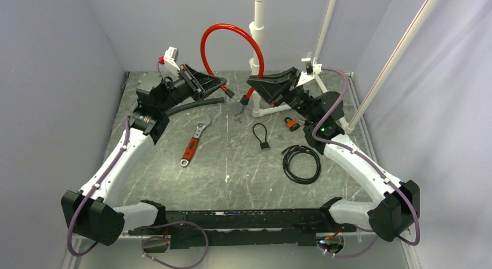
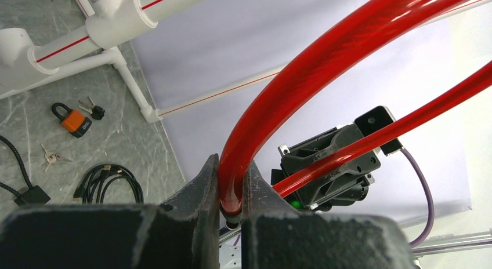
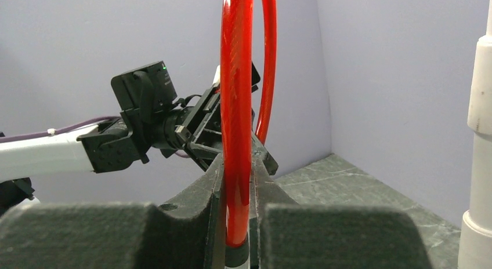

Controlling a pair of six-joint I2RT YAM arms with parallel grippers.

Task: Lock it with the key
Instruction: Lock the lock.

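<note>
Top external view is showing both arms reaching forward from the near edge of the table [image 1: 174, 182], elbows spreading outward and wrists turning inward, so that the two sets of fingers are facing each other above the far middle, beside the white pipe frame [image 1: 257, 60]. Between them the red cable lock [image 1: 232, 34] is arching upward as a springy hoop. The left fingers [image 1: 219, 83] are clenching one end of it and the right fingers [image 1: 255, 84] are clenching the other, and each wrist view is showing the glossy red sleeve pinched tight. Neither arm is carrying anything else. Lower down, the wrench [image 1: 194, 142] is lying left of centre, the coiled black cable [image 1: 301, 163] right of centre, and the orange padlock [image 1: 292, 124] just beyond that coil. A small black cable padlock is lying flat on the table between wrench and coil, well apart from both sets of fingers, its thin cable loop trailing toward the back. It is looking very light and rigid at its blocky black head, while the cable is looking stiff and likely to hold its shape; pinching the head across its flat sides is seeming the sound hold, since a grip on the cable would be letting the head swing
</note>
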